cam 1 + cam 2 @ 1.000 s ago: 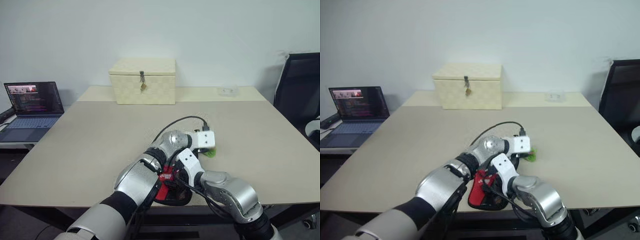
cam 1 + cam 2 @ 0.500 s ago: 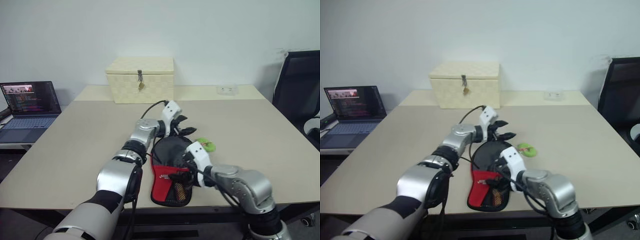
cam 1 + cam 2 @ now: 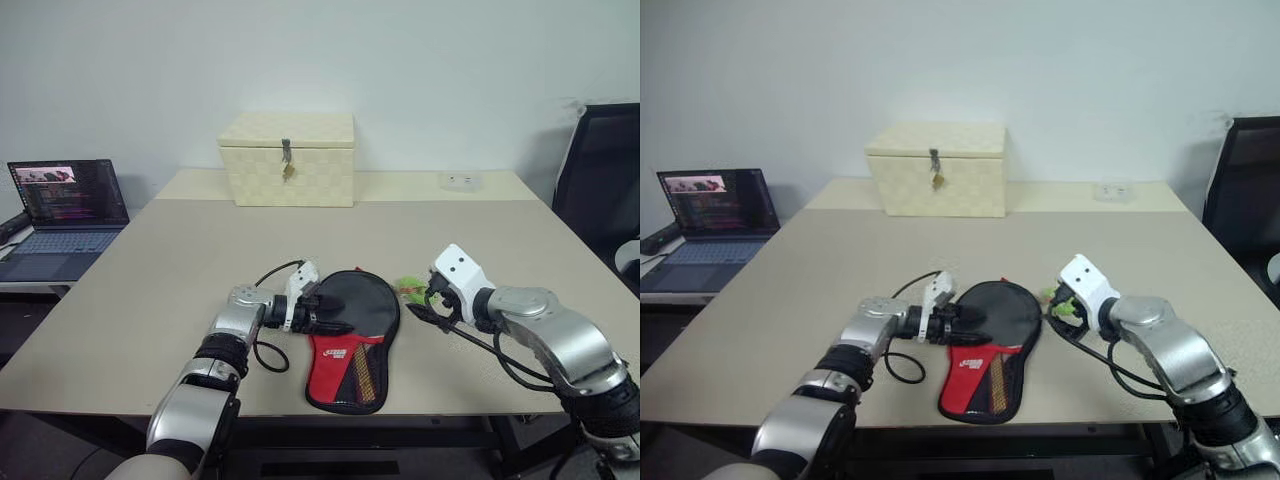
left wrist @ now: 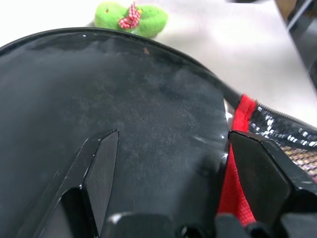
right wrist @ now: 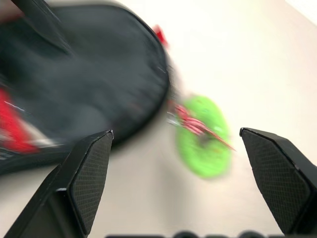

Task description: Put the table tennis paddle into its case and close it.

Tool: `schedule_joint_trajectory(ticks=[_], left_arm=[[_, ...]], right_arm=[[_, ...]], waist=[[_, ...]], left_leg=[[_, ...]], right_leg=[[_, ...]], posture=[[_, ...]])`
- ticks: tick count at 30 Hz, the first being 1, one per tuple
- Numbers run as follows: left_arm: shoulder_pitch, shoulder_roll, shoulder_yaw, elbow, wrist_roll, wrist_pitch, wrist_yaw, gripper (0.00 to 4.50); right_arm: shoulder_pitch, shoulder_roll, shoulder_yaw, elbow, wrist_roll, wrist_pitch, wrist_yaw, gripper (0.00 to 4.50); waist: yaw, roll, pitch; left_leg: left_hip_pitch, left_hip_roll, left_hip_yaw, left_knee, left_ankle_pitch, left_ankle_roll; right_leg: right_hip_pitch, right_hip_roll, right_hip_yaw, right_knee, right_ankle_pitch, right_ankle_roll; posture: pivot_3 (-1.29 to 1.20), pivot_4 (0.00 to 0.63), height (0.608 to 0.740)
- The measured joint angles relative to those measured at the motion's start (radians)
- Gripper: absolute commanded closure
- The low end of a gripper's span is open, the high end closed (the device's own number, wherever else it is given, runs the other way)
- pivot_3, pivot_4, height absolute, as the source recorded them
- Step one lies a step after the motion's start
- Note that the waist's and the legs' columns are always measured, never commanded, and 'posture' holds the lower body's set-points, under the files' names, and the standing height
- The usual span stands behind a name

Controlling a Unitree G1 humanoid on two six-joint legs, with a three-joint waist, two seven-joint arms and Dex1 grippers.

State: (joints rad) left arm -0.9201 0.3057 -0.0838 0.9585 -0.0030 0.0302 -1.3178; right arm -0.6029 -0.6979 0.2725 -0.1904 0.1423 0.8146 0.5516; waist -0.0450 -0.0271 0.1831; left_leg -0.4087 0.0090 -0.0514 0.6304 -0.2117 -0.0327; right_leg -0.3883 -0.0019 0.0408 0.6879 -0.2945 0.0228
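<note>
1. You are risking a drag: the left gripper [image 3: 325, 309] is sitting at the left edge of the case [image 3: 350, 335], fingers spread and pinching nothing. If you close or sweep from here, the fingers may snag the soft fabric and slide the case toward the table [image 3: 180, 260] edge.
2. You are also working beside the green toy [image 3: 411, 287]; the right gripper [image 3: 425, 300], fingers spread wide and empty, is hovering just by it and could knock it against the case.
3. The case is lying flat near the table's front edge, between the two grippers, red panel toward you.
4. In the left wrist view, its black face is filling the gap between the fingers [image 4: 101, 163].
5. Whether the paddle is inside and the zip closed, you cannot tell.
</note>
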Motion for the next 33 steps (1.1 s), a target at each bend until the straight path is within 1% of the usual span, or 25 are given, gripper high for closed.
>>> schedule_joint_trajectory(ticks=[3,7,10,13,16,17,19,21,22,27,30,33], left_arm=[[-0.017,-0.011,-0.022,0.019,0.005,-0.022,0.001,0.66],[-0.029,-0.023,-0.041,0.033,0.009,-0.047,0.000,0.66],[-0.031,-0.024,-0.055,0.038,0.010,-0.060,-0.006,0.62],[-0.031,-0.025,-0.065,0.038,0.010,-0.063,-0.010,0.62],[-0.030,-0.025,-0.069,0.037,0.010,-0.065,-0.014,0.62],[-0.030,-0.025,-0.070,0.037,0.010,-0.066,-0.017,0.62],[-0.029,-0.026,-0.076,0.035,0.010,-0.068,-0.022,0.62],[-0.028,-0.026,-0.079,0.033,0.010,-0.075,-0.025,0.62],[-0.027,-0.026,-0.079,0.033,0.010,-0.078,-0.025,0.62],[-0.028,-0.035,-0.081,0.033,0.009,-0.080,-0.024,0.62],[-0.028,-0.038,-0.082,0.034,0.008,-0.079,-0.023,0.62],[-0.029,-0.038,-0.082,0.041,0.008,-0.078,-0.014,0.62]], right_arm=[[-0.037,0.005,0.064,0.160,-0.086,-0.157,0.025,0.00],[-0.099,0.079,0.119,0.417,-0.187,-0.330,0.036,0.00],[-0.154,0.118,0.133,0.546,-0.241,-0.435,0.041,0.60],[-0.169,0.142,0.140,0.606,-0.276,-0.503,0.050,1.58],[-0.171,0.151,0.140,0.628,-0.283,-0.521,0.073,2.69],[-0.170,0.150,0.140,0.627,-0.287,-0.520,0.084,2.94],[-0.163,0.134,0.140,0.613,-0.295,-0.515,0.109,3.63],[-0.138,0.095,0.137,0.569,-0.307,-0.497,0.141,4.32],[-0.123,0.078,0.130,0.545,-0.311,-0.488,0.152,4.46],[-0.006,-0.043,0.086,0.322,-0.303,-0.410,0.257,4.46],[0.106,-0.155,0.029,0.095,-0.251,-0.313,0.354,4.46],[0.184,-0.205,-0.013,-0.115,-0.193,-0.198,0.418,4.46]], waist=[[0.001,0.000,0.000],[-0.001,0.000,0.000],[-0.006,0.000,0.000],[-0.006,0.000,0.000],[-0.006,0.000,0.000],[-0.006,0.000,0.000],[-0.005,0.000,0.000],[-0.001,0.000,0.000],[0.001,0.000,0.000],[0.012,0.000,0.000],[0.016,0.001,-0.001],[0.015,0.001,-0.001]], left_leg=[[0.000,0.000,0.000,0.000,0.000,0.000],[0.000,0.000,0.000,0.000,0.000,0.000],[0.001,0.000,0.001,0.000,0.000,0.000],[0.003,0.001,0.001,0.000,0.000,0.000],[0.004,0.001,0.001,0.000,0.000,0.000],[0.004,0.001,0.001,0.000,0.000,0.000],[0.004,0.001,0.001,0.000,0.000,0.000],[0.004,0.001,0.001,0.000,0.000,0.000],[0.004,0.001,0.001,0.000,0.000,0.000],[0.003,0.000,0.001,0.000,0.000,0.000],[0.001,0.000,0.000,0.000,0.000,0.000],[0.002,0.000,-0.001,0.000,0.000,0.000]], right_leg=[[0.000,0.000,0.000,0.000,0.000,0.000],[0.000,0.000,0.000,0.000,0.002,-0.004],[0.001,0.000,0.001,0.001,0.002,-0.004],[0.001,0.001,0.001,0.002,0.002,-0.004],[0.003,0.000,0.001,0.003,0.002,-0.004],[0.003,0.000,0.001,0.003,0.002,-0.004],[0.003,0.000,0.001,0.003,0.002,-0.004],[0.003,0.000,0.001,0.002,0.002,-0.004],[0.003,0.000,0.001,0.002,0.002,-0.004],[0.002,0.000,0.001,0.001,0.002,-0.003],[0.002,0.000,0.000,-0.001,0.001,-0.002],[0.003,0.000,0.000,-0.001,-0.001,0.001]], posture=[[0.00,0.150,0.740],[0.00,0.150,0.740],[0.00,0.150,0.740],[0.00,0.150,0.740],[0.00,0.150,0.740],[0.00,0.150,0.740],[0.00,0.150,0.740],[0.00,0.150,0.740],[0.00,0.150,0.740],[0.00,0.150,0.740],[0.00,0.150,0.740],[0.00,0.150,0.740]])
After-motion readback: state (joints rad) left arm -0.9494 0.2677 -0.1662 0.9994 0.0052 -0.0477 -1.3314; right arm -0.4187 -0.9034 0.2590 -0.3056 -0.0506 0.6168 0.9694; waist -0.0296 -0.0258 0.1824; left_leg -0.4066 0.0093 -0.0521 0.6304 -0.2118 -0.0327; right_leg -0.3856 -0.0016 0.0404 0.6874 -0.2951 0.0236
